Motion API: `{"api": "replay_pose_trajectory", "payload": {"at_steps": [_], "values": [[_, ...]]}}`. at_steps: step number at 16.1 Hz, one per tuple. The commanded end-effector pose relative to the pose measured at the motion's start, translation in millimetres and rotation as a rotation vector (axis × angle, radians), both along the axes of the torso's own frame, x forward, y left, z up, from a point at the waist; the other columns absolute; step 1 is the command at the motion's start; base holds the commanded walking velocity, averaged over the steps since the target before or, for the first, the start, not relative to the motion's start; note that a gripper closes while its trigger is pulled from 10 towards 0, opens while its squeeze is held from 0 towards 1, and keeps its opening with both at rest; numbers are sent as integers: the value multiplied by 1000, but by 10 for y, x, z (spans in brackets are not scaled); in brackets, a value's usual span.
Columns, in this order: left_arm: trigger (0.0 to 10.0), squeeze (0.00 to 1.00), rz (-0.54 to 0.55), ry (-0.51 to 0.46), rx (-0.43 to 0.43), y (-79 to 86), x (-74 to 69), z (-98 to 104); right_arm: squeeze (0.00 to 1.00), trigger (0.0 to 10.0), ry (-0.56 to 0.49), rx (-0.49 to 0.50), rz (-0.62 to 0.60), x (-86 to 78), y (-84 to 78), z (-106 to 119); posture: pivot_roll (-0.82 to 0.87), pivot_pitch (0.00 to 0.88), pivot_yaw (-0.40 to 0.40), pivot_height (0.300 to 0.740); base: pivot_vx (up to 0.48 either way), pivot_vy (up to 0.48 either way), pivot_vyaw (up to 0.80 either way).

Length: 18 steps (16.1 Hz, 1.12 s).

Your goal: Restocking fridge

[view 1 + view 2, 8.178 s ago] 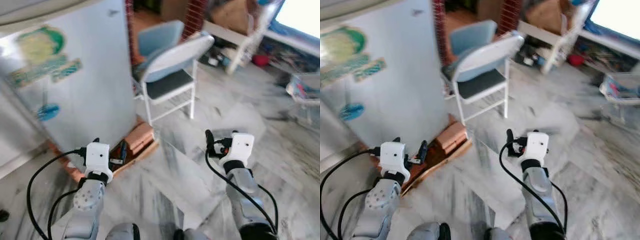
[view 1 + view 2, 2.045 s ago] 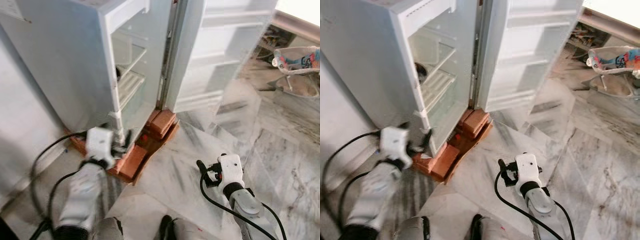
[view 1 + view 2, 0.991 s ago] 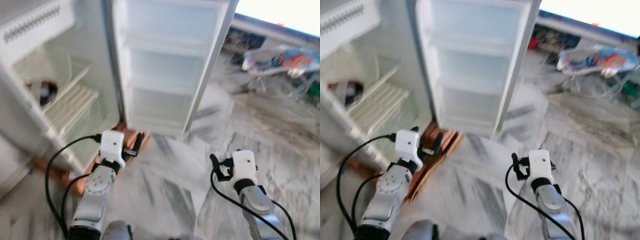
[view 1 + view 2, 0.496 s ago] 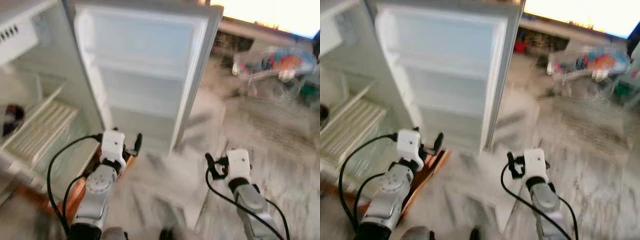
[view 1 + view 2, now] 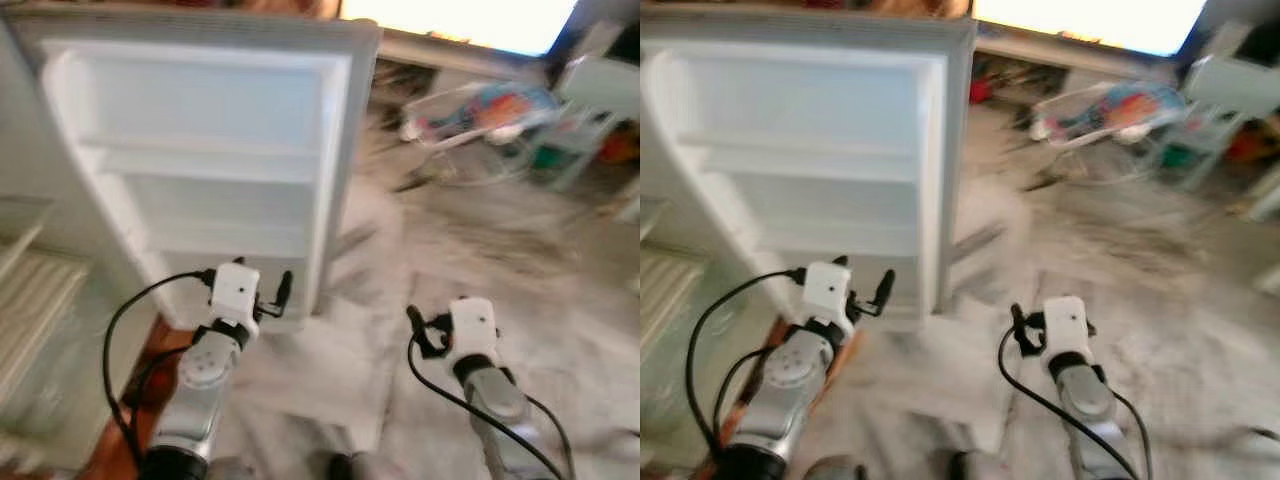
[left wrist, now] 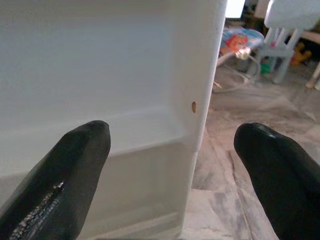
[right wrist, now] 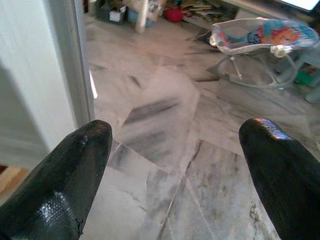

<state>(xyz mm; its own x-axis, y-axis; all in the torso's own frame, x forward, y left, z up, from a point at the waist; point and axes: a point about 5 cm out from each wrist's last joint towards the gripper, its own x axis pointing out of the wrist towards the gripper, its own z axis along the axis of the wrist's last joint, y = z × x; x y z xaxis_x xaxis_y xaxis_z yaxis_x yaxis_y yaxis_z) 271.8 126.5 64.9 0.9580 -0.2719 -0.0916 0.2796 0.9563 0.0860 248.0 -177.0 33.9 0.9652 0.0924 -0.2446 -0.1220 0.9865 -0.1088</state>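
The fridge's white door (image 5: 200,170) stands wide open in front of me, its inner shelves bare. A strip of the fridge interior (image 5: 20,300) with a white wire shelf shows at the far left. My left gripper (image 5: 272,292) is raised just before the door's lower edge, open and empty; in the left wrist view its fingers (image 6: 75,165) frame the door's edge (image 6: 200,75). My right gripper (image 5: 418,325) hovers over the marble floor to the right of the door, open with nothing in it; its fingers (image 7: 75,170) are spread wide.
A colourful baby bouncer (image 5: 480,110) sits on the floor at the back right, with a white plastic chair (image 5: 600,85) beside it. Bricks (image 5: 150,350) prop the fridge's base at lower left. Marble floor (image 5: 500,240) stretches to the right of the door.
The camera has swung to the right: the fridge interior has slid off to the left and the door now faces me. Both grippers stay open and empty.
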Motion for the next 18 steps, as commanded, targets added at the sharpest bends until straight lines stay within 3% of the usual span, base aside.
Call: {"api": "replay_pose_trajectory", "payload": {"at_steps": [1,8,18], "values": [[10000,0,7,0,5,17,3,-7,0,10000,-1,-11,-6,-3,-21,1,124,96,-83,740,319,-307,-538],[10000,0,0,6,12,-29,28,-27,0,10000,-9,-13,-1,26,-5,9,123,91,-85,740,316,-351,-539],[10000,0,7,-4,-2,1,22,-32,0,10000,-10,-14,-5,7,-8,-7,123,95,-80,740,28,0,-48]]}}
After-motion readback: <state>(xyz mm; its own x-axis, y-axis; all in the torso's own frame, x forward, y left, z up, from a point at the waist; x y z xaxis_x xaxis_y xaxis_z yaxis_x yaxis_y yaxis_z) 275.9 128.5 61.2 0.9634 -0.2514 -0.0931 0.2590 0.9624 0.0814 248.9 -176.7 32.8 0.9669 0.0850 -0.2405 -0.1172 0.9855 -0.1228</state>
